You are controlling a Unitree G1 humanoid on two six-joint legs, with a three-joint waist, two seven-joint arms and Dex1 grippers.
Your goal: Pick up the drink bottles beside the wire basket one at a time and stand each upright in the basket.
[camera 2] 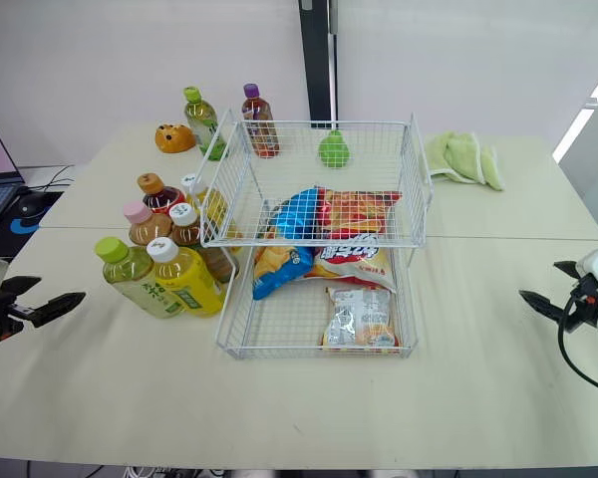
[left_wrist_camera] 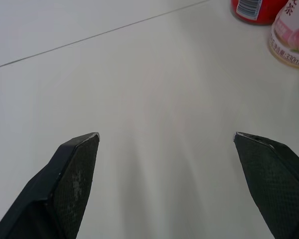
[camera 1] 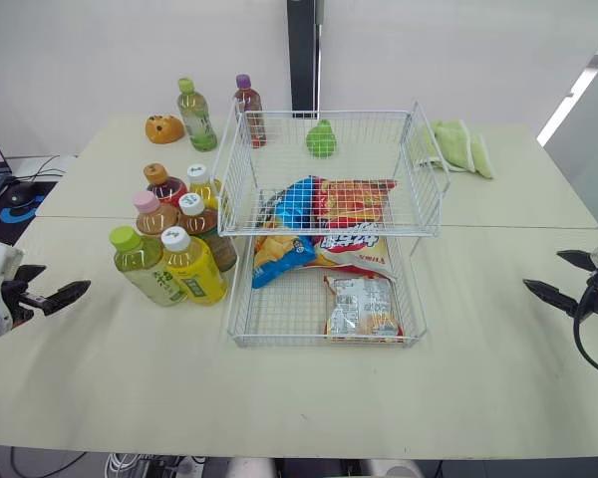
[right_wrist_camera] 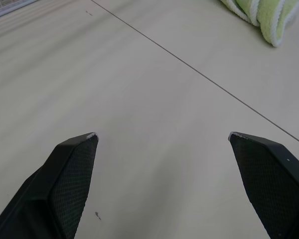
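Your six drink bottles (camera 1: 194, 267) stand upright in a tight cluster on the table (camera 1: 478, 339), just beside the left side of the two-tier wire basket (camera 1: 324, 342). Another pair of bottles (camera 1: 194, 119) stands upright near its far left corner, and snack packets (camera 1: 359, 304) lie inside it. Out at the edges, your left pincer (camera 1: 62, 281) hovers wide open over bare table, well apart from the cluster, and your right pincer (camera 1: 544, 270) hangs open too, well off the basket's right side, gripping nothing.
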